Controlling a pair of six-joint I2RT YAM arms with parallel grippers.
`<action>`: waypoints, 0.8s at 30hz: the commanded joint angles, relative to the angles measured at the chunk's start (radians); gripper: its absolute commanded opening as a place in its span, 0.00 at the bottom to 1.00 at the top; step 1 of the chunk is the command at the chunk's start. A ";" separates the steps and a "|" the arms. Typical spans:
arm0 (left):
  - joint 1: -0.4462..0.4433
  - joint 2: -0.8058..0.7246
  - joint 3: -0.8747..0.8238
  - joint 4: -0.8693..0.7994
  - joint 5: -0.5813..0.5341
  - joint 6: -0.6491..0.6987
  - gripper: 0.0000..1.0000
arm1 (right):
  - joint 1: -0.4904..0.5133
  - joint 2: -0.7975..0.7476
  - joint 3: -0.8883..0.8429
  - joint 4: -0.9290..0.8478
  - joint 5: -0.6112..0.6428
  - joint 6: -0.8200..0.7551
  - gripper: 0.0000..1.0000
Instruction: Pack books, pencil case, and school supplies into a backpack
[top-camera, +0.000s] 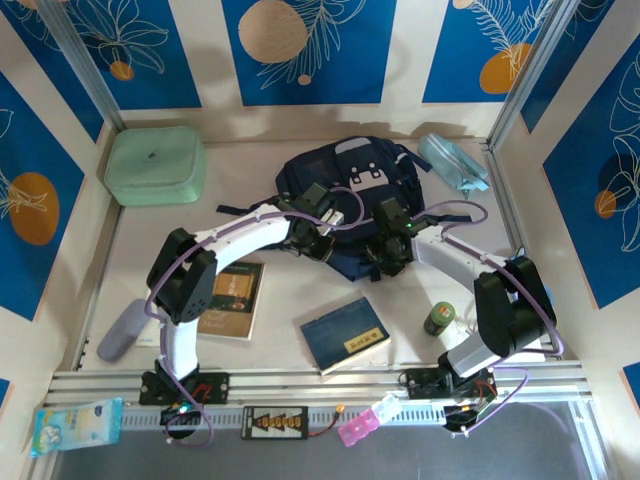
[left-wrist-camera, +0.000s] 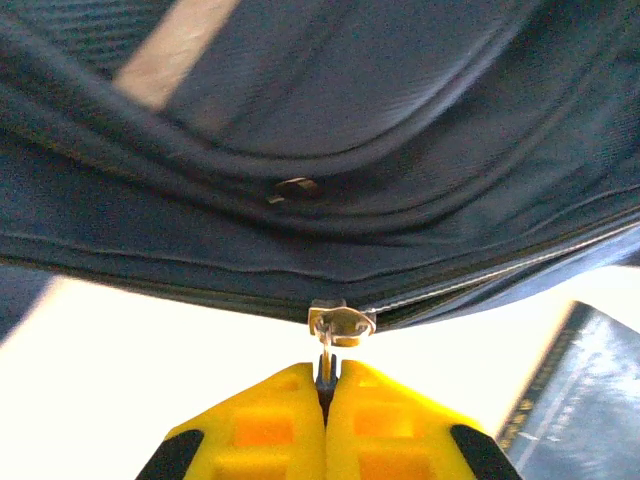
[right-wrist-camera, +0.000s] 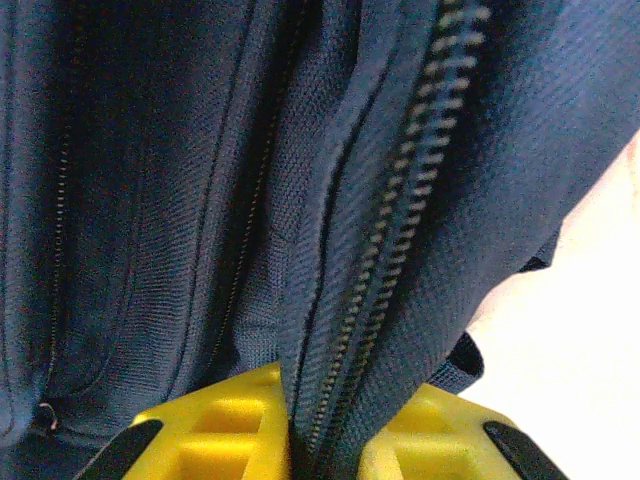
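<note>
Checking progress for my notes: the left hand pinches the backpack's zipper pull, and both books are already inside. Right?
Not quite. The left hand does pinch the zipper pull of the backpack, but the tan-brown book and the navy book lie on the table, as the top external view shows.

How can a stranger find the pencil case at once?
Start at the navy backpack in the middle of the table. To its right, in the far right corner, lies the pencil case. It is a small pale-blue soft pouch, unlike the larger mint-green box far left.
</note>
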 joint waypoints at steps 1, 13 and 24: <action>0.047 0.006 0.026 -0.117 -0.155 0.072 0.00 | -0.010 -0.046 0.013 -0.073 0.141 -0.033 0.18; 0.218 0.189 0.219 -0.088 -0.189 0.136 0.00 | -0.016 -0.028 0.021 0.009 0.028 -0.074 0.16; 0.277 0.199 0.274 -0.052 -0.243 0.029 0.17 | 0.027 0.053 0.059 0.139 -0.115 0.012 0.16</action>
